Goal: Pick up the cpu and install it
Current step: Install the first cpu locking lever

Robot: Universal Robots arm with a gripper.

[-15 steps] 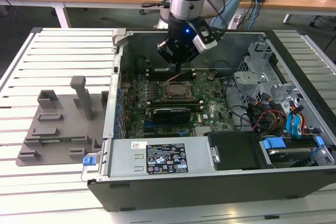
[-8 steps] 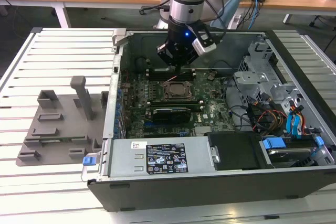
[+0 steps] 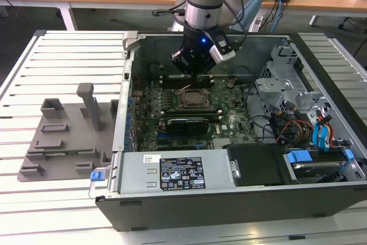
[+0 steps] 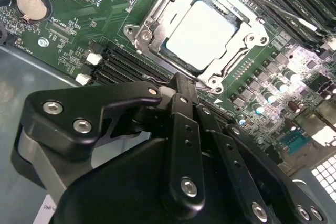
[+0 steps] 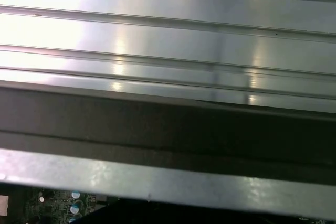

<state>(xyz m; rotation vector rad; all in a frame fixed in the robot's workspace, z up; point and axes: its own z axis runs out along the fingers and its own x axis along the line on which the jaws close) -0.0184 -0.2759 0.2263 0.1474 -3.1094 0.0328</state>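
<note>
CPU looks seated already, but a socket lever still stands up, so the install isn't done.

The small square cpu (image 4: 203,34) with its pale silvery metal top lies flat inside the metal-edged socket frame (image 4: 152,34) on the green motherboard (image 4: 94,9), just beyond the tips of the black gripper (image 4: 181,85). Its fingers (image 4: 184,103) look pinched close together and hold nothing. The frame isn't fully latched.
</note>
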